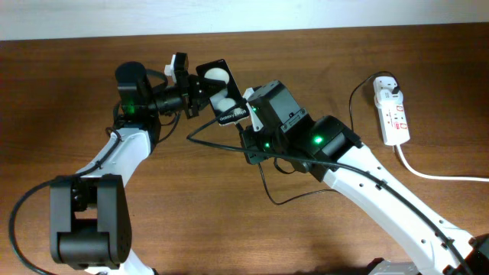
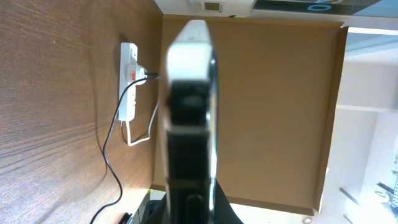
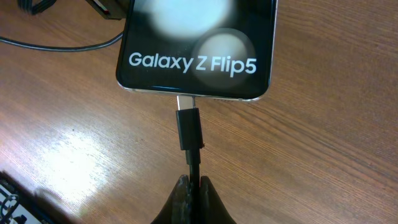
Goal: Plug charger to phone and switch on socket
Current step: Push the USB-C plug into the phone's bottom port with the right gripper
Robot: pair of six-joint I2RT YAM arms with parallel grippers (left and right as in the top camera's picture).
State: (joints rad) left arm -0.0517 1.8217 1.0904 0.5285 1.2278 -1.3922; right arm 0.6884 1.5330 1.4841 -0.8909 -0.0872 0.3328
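The black phone (image 1: 218,93) with two white circles is held flat above the table by my left gripper (image 1: 195,93), which is shut on it; in the left wrist view the phone (image 2: 189,124) fills the middle, edge on. My right gripper (image 3: 194,186) is shut on the charger's thin black cable just behind the connector (image 3: 188,127). The connector's metal tip meets the phone's (image 3: 196,50) bottom port. The charger cable (image 1: 269,187) loops on the table. The white socket (image 1: 392,112) lies at the far right with the charger's white plug in its upper end.
The socket's thick white cord (image 1: 443,176) runs off the right edge. In the left wrist view the socket (image 2: 129,81) lies far off with a black cable (image 2: 109,149) trailing from it. A brown board stands behind the table.
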